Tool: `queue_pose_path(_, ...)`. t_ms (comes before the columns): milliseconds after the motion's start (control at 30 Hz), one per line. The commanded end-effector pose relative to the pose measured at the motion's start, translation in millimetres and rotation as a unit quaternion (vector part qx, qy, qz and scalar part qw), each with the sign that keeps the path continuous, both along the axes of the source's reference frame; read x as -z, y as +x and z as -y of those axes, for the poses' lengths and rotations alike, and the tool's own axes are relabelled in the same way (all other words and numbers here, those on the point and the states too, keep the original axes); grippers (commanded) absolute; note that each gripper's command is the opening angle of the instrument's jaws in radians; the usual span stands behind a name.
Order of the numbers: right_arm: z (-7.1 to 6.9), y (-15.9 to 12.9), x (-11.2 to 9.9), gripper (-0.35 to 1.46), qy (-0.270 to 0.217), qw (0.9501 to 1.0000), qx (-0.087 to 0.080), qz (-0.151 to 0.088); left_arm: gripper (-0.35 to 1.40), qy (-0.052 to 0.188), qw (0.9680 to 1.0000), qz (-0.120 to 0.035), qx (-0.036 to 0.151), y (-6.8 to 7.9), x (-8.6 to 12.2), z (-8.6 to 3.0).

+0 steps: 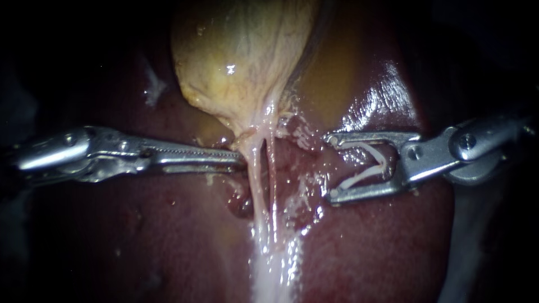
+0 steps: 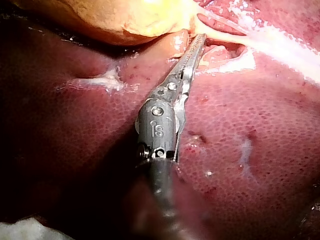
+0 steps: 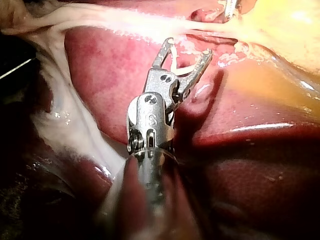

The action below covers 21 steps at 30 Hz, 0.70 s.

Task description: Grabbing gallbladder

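Note:
The yellowish gallbladder (image 1: 241,56) hangs at the top centre of the endoscope view and narrows into two thin pale tubes (image 1: 258,179) running down over the liver (image 1: 168,235). My left instrument (image 1: 238,160) comes in level from the left. Its toothed jaws lie together, and their tip touches the gallbladder's neck (image 2: 192,22) with no tissue visibly between them (image 2: 200,40). My right instrument (image 1: 331,166) stands to the right of the tubes, apart from them. Its jaws are spread wide and hold a white V-shaped clip (image 1: 365,165) between them (image 3: 189,46).
Dark red liver lies behind the tubes and on either side (image 2: 250,150). Whitish wet tissue (image 1: 275,264) trails down below the tubes. A glossy liver lobe (image 1: 382,95) rises just above the right instrument.

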<state>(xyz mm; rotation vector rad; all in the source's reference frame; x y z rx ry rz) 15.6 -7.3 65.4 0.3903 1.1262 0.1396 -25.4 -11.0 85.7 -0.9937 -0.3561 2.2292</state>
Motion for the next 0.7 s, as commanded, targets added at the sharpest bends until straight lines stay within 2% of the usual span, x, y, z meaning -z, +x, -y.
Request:
queue_pose_path(33, 0.0, 0.0, 0.0, 0.48, 0.000, 1.0000, 0.000, 0.000, -0.11, 0.001, 1.0000, 0.002, -0.001, 0.0, 0.0, 0.0)
queue_pose_path(133, 0.0, 0.0, 0.0, 0.48, 0.000, 1.0000, 0.000, 0.000, -0.03, 0.002, 1.0000, 0.003, -0.002, 0.0, 0.0, -0.1)
queue_pose_path(233, 0.0, 0.0, 0.0, 0.48, 0.000, 1.0000, 0.000, 0.000, -0.03, 0.004, 1.0000, 0.003, 0.000, 0.0, 0.1, -0.1)
queue_pose_path(400, 0.0, -0.1, 0.0, 0.48, 0.000, 1.0000, 0.000, 0.000, 0.37, -0.009, 0.9998, 0.004, -0.015, 0.2, 0.7, 0.0)
queue_pose_path(500, 0.0, -0.1, 0.0, 0.48, 0.000, 1.0000, 0.000, 0.000, 0.47, -0.003, 0.9997, 0.010, -0.022, 0.4, 1.4, 0.3)
queue_pose_path(700, 0.0, -0.1, 0.0, 0.48, 0.000, 1.0000, 0.000, 0.000, 0.59, 0.002, 0.9997, 0.012, -0.023, 0.2, 3.0, 0.7)
